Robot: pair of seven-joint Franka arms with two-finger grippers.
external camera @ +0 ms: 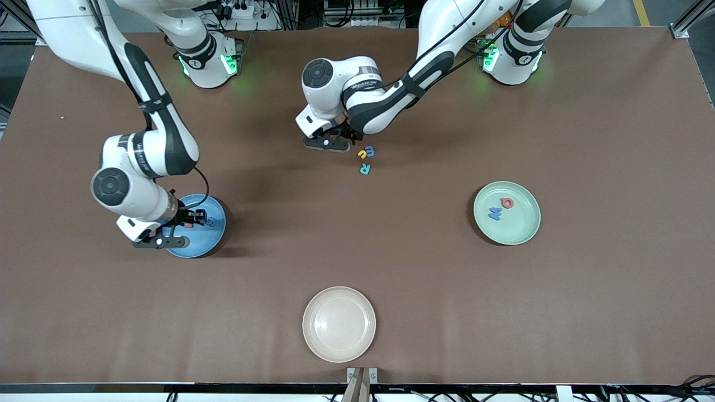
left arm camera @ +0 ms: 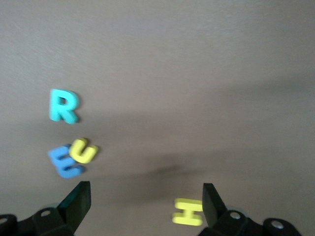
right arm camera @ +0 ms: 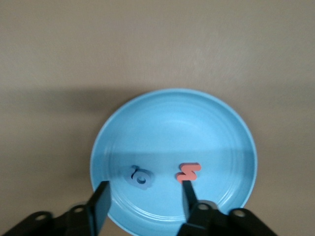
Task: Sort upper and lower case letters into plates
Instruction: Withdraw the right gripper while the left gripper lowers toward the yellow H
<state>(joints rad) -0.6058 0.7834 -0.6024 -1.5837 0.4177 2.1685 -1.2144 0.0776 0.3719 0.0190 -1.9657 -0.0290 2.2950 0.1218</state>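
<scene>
My left gripper [external camera: 335, 135] is open, low over the table's middle near the robots' bases. In the left wrist view [left arm camera: 146, 201] a yellow H [left arm camera: 188, 212] lies on the table between the fingers, close to one of them. A teal R [external camera: 365, 168] [left arm camera: 63, 105], a yellow u [external camera: 362, 152] [left arm camera: 83, 150] and a blue E [external camera: 370, 150] [left arm camera: 65, 161] lie beside it. My right gripper [external camera: 192, 216] [right arm camera: 145, 206] is open and empty just over the blue plate [external camera: 215, 237] [right arm camera: 172, 113], which holds a blue letter [right arm camera: 141, 177] and a red-pink letter [right arm camera: 189, 172]. The mint green plate [external camera: 516, 226] holds a blue M [external camera: 495, 213] and a red letter [external camera: 507, 203].
A cream-beige plate [external camera: 339, 324] with nothing in it sits near the table's front edge, nearer the front camera than the loose letters. The brown table [external camera: 614, 167] stretches wide around the plates.
</scene>
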